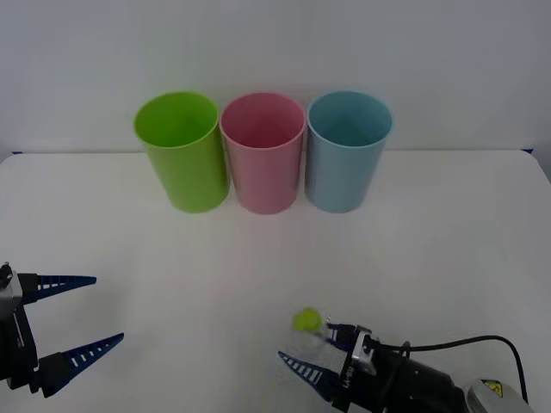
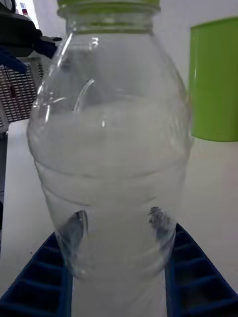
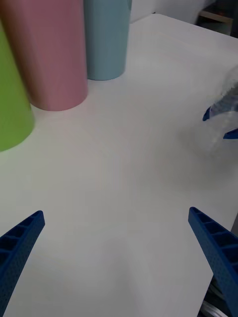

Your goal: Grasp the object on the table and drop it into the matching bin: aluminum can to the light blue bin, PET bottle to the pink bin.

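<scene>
The PET bottle (image 1: 303, 338), clear with a lime-green cap, is near the front edge of the white table (image 1: 258, 258), right of centre. My right gripper (image 1: 310, 344) is closing on it, one blue finger on each side. In the right wrist view the bottle (image 2: 109, 148) stands cap up between the fingers (image 2: 198, 277), which press against its lower body. The pink bin (image 1: 263, 151) stands at the back centre, with the light blue bin (image 1: 348, 148) to its right. My left gripper (image 1: 107, 310) hangs open at the front left, holding nothing.
A lime-green cup (image 1: 181, 151) stands left of the pink bin, touching it. In the left wrist view the pink bin (image 3: 49, 54), light blue bin (image 3: 106, 34) and green cup (image 3: 12, 99) line up, and the bottle (image 3: 225, 119) shows at the edge.
</scene>
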Available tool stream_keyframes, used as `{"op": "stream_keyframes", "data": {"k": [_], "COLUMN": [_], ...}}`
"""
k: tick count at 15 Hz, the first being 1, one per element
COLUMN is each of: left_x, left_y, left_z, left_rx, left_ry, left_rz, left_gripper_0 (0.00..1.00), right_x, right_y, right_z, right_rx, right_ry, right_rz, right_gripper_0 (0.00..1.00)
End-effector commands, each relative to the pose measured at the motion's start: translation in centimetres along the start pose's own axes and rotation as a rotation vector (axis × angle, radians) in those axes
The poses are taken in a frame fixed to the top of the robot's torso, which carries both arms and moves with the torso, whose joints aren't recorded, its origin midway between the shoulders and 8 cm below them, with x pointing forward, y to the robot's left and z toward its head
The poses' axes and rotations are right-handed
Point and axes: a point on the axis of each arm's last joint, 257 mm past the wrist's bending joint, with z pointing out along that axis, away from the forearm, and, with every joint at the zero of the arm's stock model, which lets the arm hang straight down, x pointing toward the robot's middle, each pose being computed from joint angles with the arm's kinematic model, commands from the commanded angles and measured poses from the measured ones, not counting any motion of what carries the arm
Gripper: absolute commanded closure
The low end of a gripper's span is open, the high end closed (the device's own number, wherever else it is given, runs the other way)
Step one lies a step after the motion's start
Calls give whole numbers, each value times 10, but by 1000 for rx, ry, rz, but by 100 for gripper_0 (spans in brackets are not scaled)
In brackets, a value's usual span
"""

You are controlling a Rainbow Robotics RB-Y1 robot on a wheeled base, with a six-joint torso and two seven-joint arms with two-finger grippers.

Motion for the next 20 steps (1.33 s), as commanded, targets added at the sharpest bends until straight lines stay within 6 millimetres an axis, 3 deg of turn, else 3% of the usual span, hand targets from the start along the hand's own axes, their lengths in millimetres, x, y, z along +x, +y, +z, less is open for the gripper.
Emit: {"op": "stream_keyframes", "data": {"k": [1, 8, 10, 13, 20], "left_x": [0, 0, 0, 0, 0], "left_y": [0, 0, 0, 0, 0], "left_z": [0, 0, 0, 0, 0], "left_rx": [0, 0, 0, 0, 0], "left_ry": [0, 0, 0, 0, 0], "left_rz": [0, 0, 0, 0, 0], "left_gripper_0": [0, 0, 0, 0, 0], "right_x": [-2, 2, -8, -51, -195], "right_y": [1, 2, -1, -15, -48], "right_z": [0, -11, -20, -27, -25], "right_rx": [2, 16, 5, -4, 37], "right_ry": [-8, -7, -33, -107, -272], "right_rz": [0, -20, -22, -63, -85], "right_gripper_0": [100, 100, 100, 100, 100]}}
